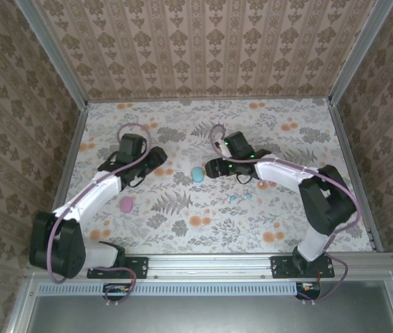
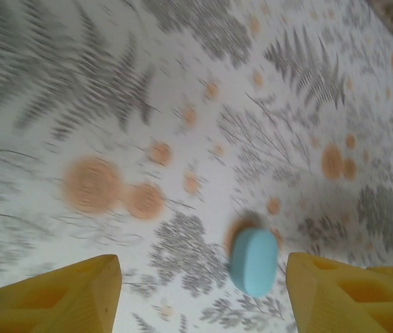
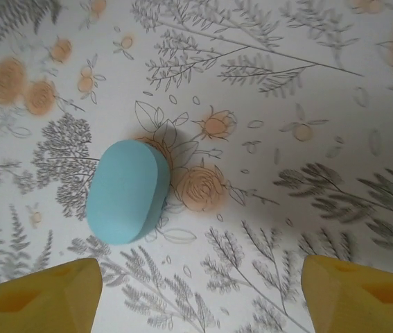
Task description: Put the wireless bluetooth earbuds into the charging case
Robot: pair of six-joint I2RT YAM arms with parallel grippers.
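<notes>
1. Two egg-shaped cases on the desk (image 1: pixel 286 139): cyan case (image 1: pixel 197 173) near centre, pink case (image 1: pixel 126 203) at its 8 o'clock. Both look closed.
2. Two pale cyan specks at 4 o'clock of the cyan case read as the earbuds (image 1: pixel 233 198). They lie loose on the desk, well apart from either case, so nothing is inserted yet. A pinkish blob (image 1: pixel 262 184) beside the right arm (image 1: pixel 300 177) may be a pink bud or just print; can't tell.
3. Right jaws: wide, empty, hanging over the cyan case (image 3: pixel 128 191), which sits toward the 9 o'clock finger (image 3: pixel 44 298). My read: lining up to pin or open the case first.
4. Left jaws: wide, empty. The cyan case (image 2: pixel 254 260) sits well beyond the yellow fingers (image 2: pixel 352 298), nearer the 3 o'clock one and touching neither. Probably there to brace it.
5. Hard to make out: the left wrist view is smeared, no lid seam or hinge is visible, the floral print masks the buds, and the fingers are cropped at the frame bottom.
</notes>
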